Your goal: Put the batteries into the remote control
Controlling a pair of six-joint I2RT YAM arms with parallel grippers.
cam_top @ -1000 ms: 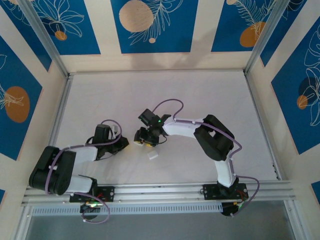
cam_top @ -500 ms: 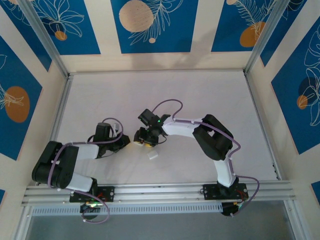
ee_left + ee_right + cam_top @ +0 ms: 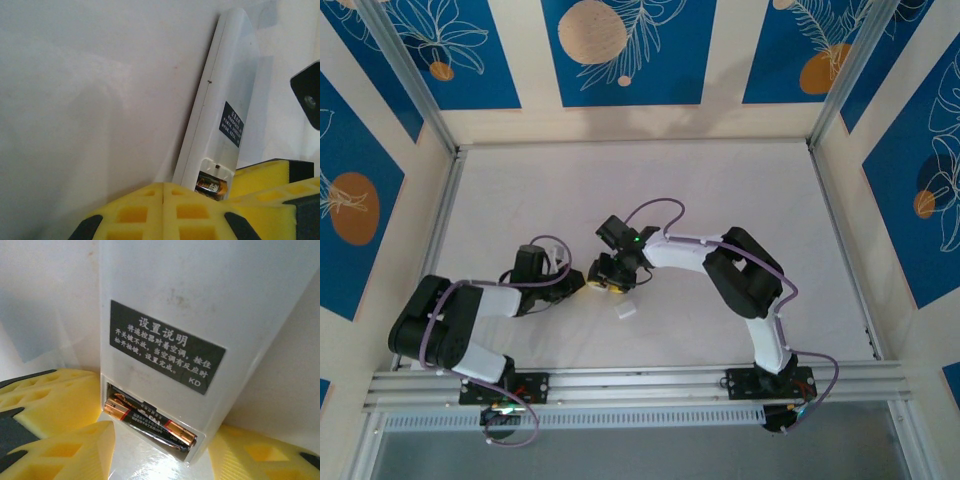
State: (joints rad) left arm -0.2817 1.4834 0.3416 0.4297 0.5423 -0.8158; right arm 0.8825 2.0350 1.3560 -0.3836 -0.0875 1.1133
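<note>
The right gripper (image 3: 160,457) clasps the remote (image 3: 200,300) by its open end, batteries (image 3: 150,422) seated inside; the left gripper (image 3: 164,192), pinched closed, sits just left.

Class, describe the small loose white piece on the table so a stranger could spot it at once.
On the white table, find where the left gripper and right gripper nearly meet. Just nearer the bases lies the white piece: small, squarish, loose, touched by neither.

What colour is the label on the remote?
Black with white lettering; the label on the remote shows best in the right wrist view.
</note>
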